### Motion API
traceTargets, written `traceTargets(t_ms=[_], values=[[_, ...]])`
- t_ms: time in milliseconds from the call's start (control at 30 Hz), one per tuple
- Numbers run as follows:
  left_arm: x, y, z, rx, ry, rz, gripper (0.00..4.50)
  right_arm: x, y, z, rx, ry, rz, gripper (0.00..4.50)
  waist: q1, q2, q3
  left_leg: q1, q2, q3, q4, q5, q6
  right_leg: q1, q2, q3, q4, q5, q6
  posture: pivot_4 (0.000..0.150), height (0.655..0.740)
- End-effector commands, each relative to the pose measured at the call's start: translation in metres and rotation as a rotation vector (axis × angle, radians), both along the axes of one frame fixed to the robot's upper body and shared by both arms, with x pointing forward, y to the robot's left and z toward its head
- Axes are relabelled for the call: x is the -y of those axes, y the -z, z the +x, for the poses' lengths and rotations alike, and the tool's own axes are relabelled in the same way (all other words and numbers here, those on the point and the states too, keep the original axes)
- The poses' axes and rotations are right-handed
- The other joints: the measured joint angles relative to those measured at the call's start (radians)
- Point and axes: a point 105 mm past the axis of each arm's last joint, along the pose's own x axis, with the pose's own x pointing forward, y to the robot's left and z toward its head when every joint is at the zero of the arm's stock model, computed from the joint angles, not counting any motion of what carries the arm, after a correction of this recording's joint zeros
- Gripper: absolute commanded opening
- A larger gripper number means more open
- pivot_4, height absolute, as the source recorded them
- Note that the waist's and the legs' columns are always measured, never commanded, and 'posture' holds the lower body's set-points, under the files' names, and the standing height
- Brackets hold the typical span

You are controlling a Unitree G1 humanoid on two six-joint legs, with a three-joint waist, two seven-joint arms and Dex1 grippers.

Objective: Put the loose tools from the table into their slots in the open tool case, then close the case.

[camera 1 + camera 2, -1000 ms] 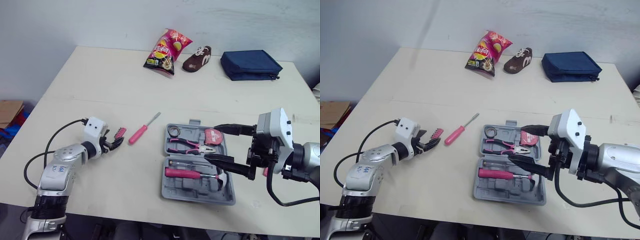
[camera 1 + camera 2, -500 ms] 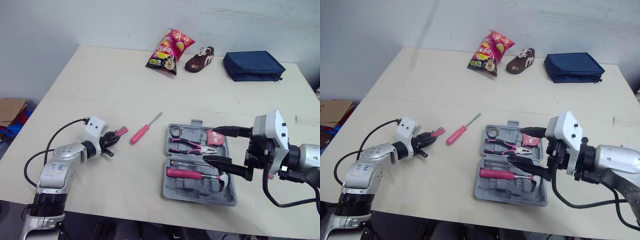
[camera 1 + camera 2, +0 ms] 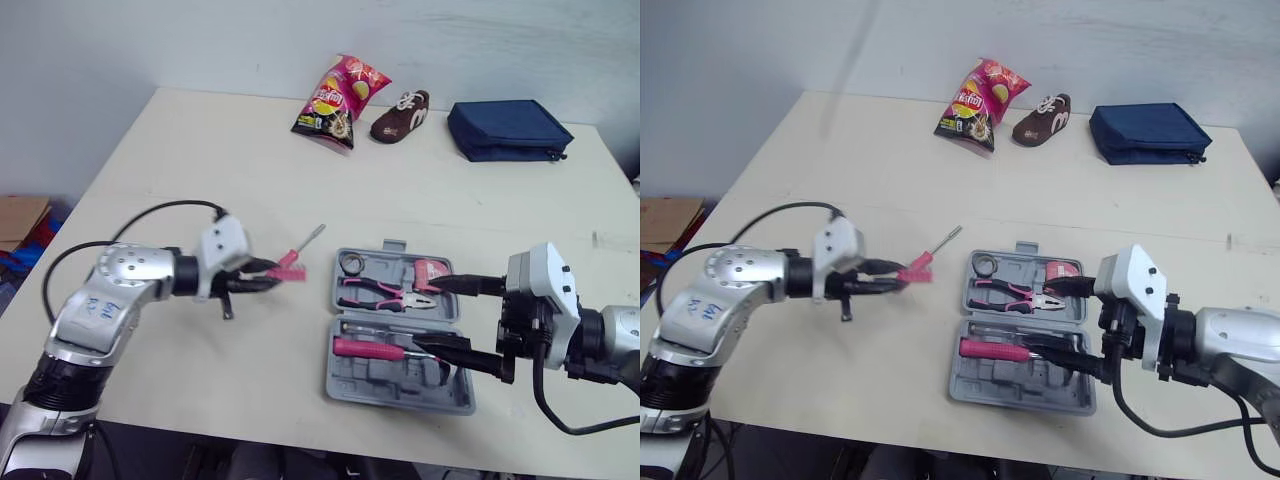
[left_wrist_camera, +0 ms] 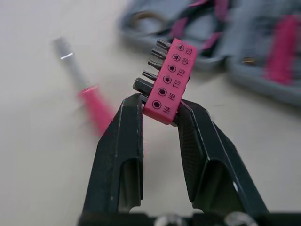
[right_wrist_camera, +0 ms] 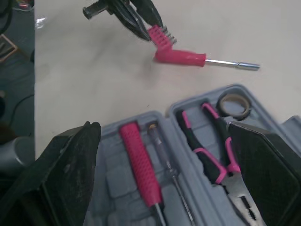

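Pink plastic bit holder (image 3: 291, 266), carrying a row of black bits, is pinched by the left gripper (image 3: 268, 276) over the cream table (image 3: 200, 150). It is close to the pink-handled screwdriver (image 3: 313, 236), left of the open grey plastic tool case (image 3: 345, 385). The right gripper (image 3: 432, 316), jaws spread wide, hovers at the case's right side.

Left wrist view: both black fingers (image 4: 124, 141) clamp the tilted holder's lower end.

Right wrist view: pink-handled pliers (image 5: 211, 157) and a tape roll (image 5: 233, 106) lie in their slots.

Bit holder (image 4: 170, 80) marked T25, T20, T10, H4.
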Motion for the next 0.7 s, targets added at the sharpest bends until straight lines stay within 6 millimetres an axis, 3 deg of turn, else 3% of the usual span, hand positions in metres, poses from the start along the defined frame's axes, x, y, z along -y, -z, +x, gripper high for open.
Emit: traceTargets(t_ms=[33, 200, 400, 700], values=[[0.029, 0.005, -0.025, -0.019, 0.181, 0.074, 0.45, 0.001, -0.001, -0.013, -0.016, -0.023, -0.041, 4.50, -0.002, 0.000, 0.000, 0.000, 0.000, 0.000, 0.000, 0.000, 0.000, 0.000, 0.000, 0.000, 0.000, 0.000, 0.000, 0.150, 0.7400], [0.055, 0.030, -0.037, -0.082, 0.164, 0.167, 0.45, 0.003, 0.008, -0.026, -0.087, -0.036, -0.069, 4.50, -0.008, 0.000, 0.000, 0.002, 0.000, 0.000, 0.002, 0.001, 0.001, 0.002, 0.002, 0.002, 0.002, 0.001, 0.001, 0.150, 0.7400], [0.065, 0.043, -0.059, -0.120, 0.198, 0.227, 0.45, 0.004, 0.013, -0.030, -0.120, -0.048, -0.093, 4.50, -0.008, -0.001, 0.001, 0.002, 0.000, -0.002, 0.003, 0.002, 0.001, 0.002, 0.002, 0.002, 0.004, 0.001, 0.001, 0.150, 0.7400], [0.068, 0.048, -0.047, -0.085, 0.066, 0.280, 0.45, 0.000, 0.013, -0.029, -0.122, -0.061, -0.073, 4.50, -0.004, -0.001, 0.001, 0.002, -0.001, -0.002, 0.003, 0.002, 0.001, 0.002, 0.002, 0.002, 0.004, 0.001, 0.002, 0.150, 0.7400]])
